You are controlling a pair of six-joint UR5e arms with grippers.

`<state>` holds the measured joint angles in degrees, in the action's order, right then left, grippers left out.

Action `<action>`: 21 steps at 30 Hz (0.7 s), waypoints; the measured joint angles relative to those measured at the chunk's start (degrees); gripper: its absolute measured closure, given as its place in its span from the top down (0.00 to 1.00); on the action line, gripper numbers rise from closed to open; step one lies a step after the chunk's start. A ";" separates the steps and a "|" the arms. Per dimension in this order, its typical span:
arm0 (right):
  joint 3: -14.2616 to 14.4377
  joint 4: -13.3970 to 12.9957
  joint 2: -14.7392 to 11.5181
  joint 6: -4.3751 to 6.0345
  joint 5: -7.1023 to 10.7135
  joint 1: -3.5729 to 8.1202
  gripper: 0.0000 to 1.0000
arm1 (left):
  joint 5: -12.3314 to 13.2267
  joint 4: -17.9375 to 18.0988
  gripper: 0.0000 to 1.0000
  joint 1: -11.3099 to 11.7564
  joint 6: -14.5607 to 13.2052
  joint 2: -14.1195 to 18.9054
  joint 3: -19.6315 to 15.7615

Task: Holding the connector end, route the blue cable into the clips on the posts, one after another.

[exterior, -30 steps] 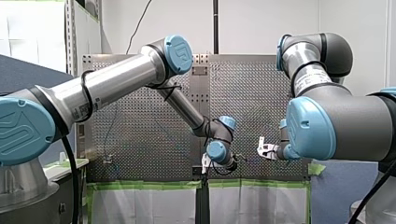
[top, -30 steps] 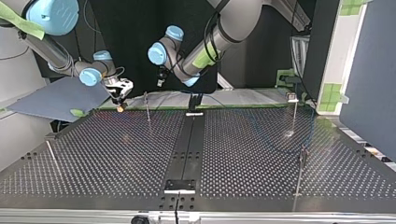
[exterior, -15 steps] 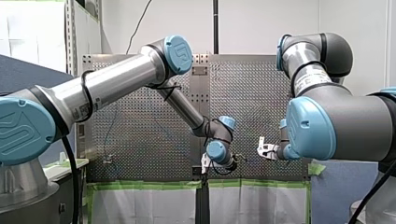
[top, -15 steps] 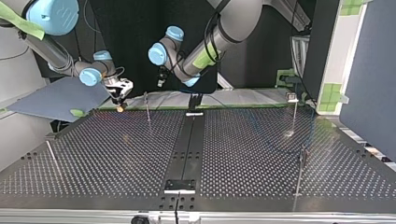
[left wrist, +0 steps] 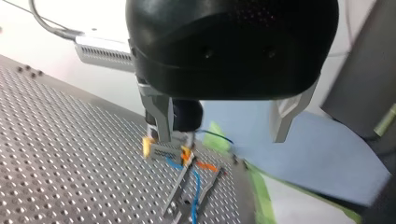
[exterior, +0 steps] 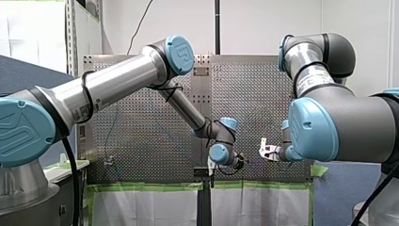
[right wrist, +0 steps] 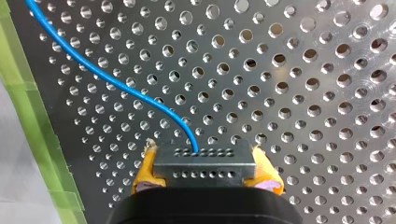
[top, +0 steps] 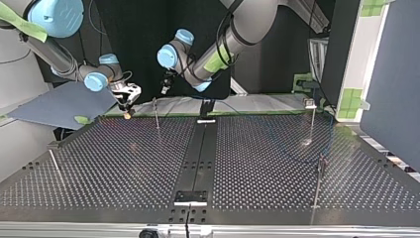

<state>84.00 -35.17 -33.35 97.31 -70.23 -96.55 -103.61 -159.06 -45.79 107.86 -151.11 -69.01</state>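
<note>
**Right gripper: clamped on the cable's connector**

Item 1. Right gripper [right wrist: 202,155]. Its yellow pads [right wrist: 144,175] press on the two short ends of a dark connector [right wrist: 205,170], so the block sits crosswise between the fingers and is gripped firmly. In the top view the gripper hangs over the table's far edge, at the view's left. Whether the connector touches the table cannot be told.

Item 2. Blue cable [right wrist: 116,84]. It leaves the middle of the connector's outer face, straight ahead of the right gripper, then bends in one smooth curve across the perforated table [right wrist: 303,70] towards a strip of green tape [right wrist: 28,116] along the table's edge.

Item 3. Left gripper [left wrist: 219,139]. It is released: its metal fingers [left wrist: 159,114] stand wide apart with nothing between them. It hangs above the table, and in the top view it is to the right of the right gripper and apart from it. In its own wrist view the held connector shows ahead of it, close to one finger, and the cable runs on from there past thin metal strips. Whether the cable sits in a clip there cannot be told.

Item 4. Posts. One thin post [top: 156,114] stands just beside the right gripper, on the left gripper's side. Two more [top: 313,121] [top: 318,181] stand well apart at the top view's right.

Item 5. Grey-blue board [top: 64,104], lying beyond the table's far left corner in the top view.
</note>
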 joint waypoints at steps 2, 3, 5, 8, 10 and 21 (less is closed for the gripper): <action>0.00 0.00 -0.01 0.00 0.01 0.00 0.00 | 0.60 1.13 1.00 -0.03 1.07 -0.01 0.01; 0.00 0.00 -0.01 0.00 0.01 0.00 0.00 | 0.70 1.62 1.00 -0.05 1.52 0.00 0.01; 0.00 0.00 -0.01 0.00 0.03 0.00 0.00 | 0.69 2.81 1.00 -0.08 2.10 0.00 0.02; -0.01 0.01 0.00 0.00 0.01 0.00 0.00 | 0.50 3.49 1.00 -0.09 2.06 0.00 0.01; -0.01 0.01 0.00 0.00 0.01 0.00 0.00 | 0.44 3.50 1.00 -0.07 1.95 0.00 0.01; 0.00 0.04 -0.01 0.00 0.06 0.00 0.00 | 0.14 2.37 1.00 -0.03 1.81 0.00 0.01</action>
<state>84.00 -35.13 -33.36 97.31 -70.17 -96.55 -103.47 -156.68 -45.82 109.66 -151.11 -69.00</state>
